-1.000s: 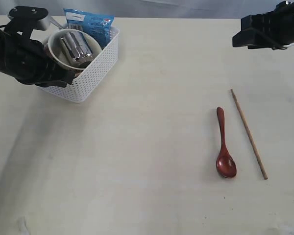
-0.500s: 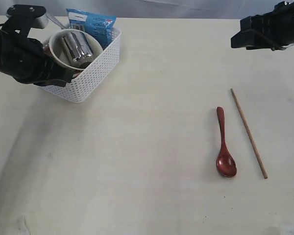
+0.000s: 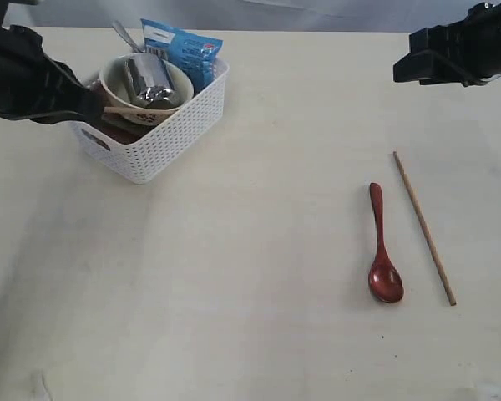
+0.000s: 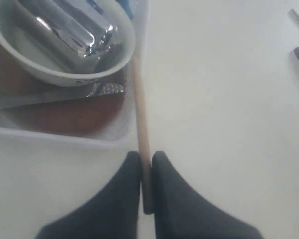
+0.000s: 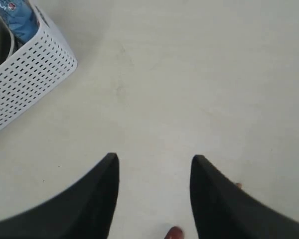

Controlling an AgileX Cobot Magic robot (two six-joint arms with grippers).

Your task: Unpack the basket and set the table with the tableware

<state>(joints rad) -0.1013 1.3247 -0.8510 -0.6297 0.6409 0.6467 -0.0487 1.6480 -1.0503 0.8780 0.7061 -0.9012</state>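
White basket (image 3: 163, 138) holds a bowl (image 3: 117, 82) cradling a steel cup (image 3: 150, 77) — left gripper (image 4: 146, 157) pinches a chopstick (image 4: 141, 119), right gripper (image 5: 154, 159) stands open.

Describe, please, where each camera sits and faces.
Exterior: high, looking down on the pale cream table; black left arm and right arm at upper corners.
Left wrist: behind the left claw, shut on a brown wooden chopstick, facing the white perforated plastic basket.
Right wrist: behind the open right claw, facing down at the table.
All three show the basket.
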